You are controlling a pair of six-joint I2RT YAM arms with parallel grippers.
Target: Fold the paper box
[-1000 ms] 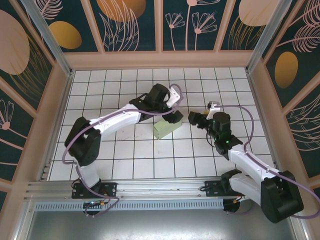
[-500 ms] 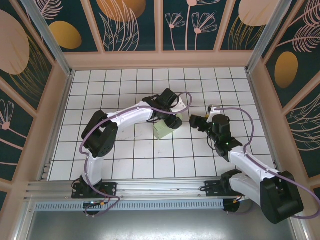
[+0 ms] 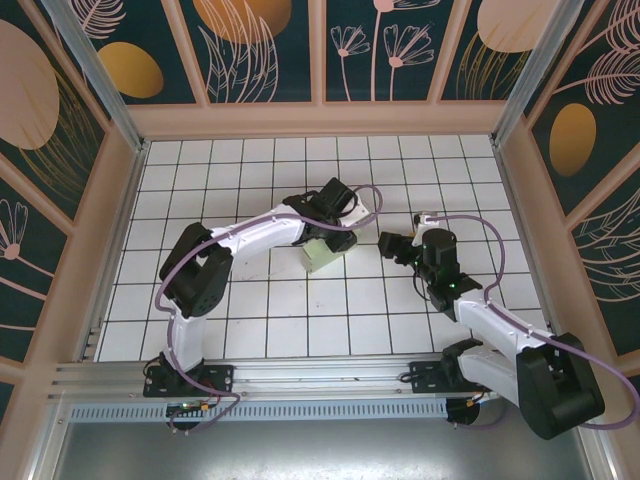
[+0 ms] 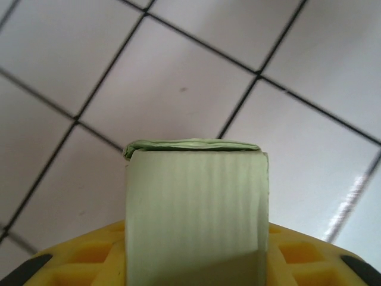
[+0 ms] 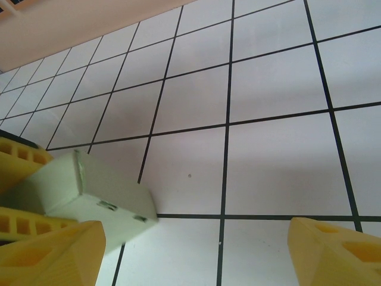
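Note:
The paper box [image 3: 322, 256] is a small pale mint-green folded block lying on the white tiled floor near the middle. My left gripper [image 3: 337, 238] reaches over its far end from the left. In the left wrist view the paper box [image 4: 196, 208] sits between the yellow fingers [image 4: 107, 250], which press on both of its sides. In the right wrist view the box [image 5: 89, 190] lies at the left, between the left gripper's yellow fingers [image 5: 21, 158]. My right gripper [image 3: 390, 241] hovers a tile to the right of the box, open, nothing between its fingertips [image 5: 196, 238].
The floor [image 3: 250, 330] is a grid of white tiles with dark joints. Wooden walls [image 3: 320, 120] with painted panels close it in at the back and both sides. A metal rail [image 3: 300, 375] runs along the near edge by the arm bases.
My left gripper has swung in over the box's far end and closed from wide open onto it; the box shifted slightly left. The right arm has hardly moved.

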